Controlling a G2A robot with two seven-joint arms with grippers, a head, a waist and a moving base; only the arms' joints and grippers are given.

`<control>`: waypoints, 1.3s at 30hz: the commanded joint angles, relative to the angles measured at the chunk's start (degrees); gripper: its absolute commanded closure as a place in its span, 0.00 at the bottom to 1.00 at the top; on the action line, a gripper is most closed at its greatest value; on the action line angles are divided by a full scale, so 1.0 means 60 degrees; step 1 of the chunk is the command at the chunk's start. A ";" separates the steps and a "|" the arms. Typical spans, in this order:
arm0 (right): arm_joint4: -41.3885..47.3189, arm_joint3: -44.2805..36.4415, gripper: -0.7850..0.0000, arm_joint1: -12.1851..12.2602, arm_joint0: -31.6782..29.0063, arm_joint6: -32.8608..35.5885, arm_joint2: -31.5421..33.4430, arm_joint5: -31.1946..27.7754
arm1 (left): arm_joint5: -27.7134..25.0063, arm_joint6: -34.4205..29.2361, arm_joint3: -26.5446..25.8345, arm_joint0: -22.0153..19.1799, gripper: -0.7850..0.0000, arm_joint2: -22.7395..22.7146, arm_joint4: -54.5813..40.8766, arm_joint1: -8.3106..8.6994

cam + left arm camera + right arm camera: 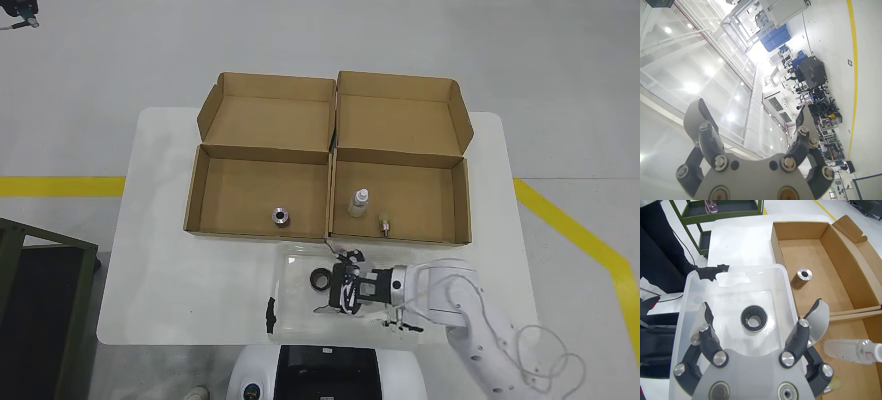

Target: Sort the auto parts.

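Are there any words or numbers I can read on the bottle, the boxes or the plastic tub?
Clear plastic bottle with white cap: coloured print, too blurred to read.
White paper patch on the clear plastic tub: blank.
Two brown cardboard boxes: no print.

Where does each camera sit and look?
Top view: above the arms, looking down at the table; right end effector shows.
Left wrist view: that wrist, facing up into the hall; open left end effector shows.
Right wrist view: that wrist, looking into the clear bin; right end effector shows.
Top and right wrist share the black bearing.
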 commanded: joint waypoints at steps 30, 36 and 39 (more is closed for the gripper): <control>-0.0849 0.1299 0.42 0.0076 0.0335 -0.0624 -0.0836 0.1091 | 0.0000 0.0000 0.0000 0.0000 0.00 0.0000 0.0000 0.0000; -0.0856 0.1653 0.55 0.0053 0.0493 -0.0724 -0.1065 0.1215 | 0.0000 0.0000 0.0000 0.0000 0.00 0.0000 0.0000 0.0000; -0.0817 0.1721 0.65 0.0049 0.0555 -0.0770 -0.1121 0.1262 | 0.0000 0.0000 0.0000 0.0000 0.00 0.0000 0.0000 0.0000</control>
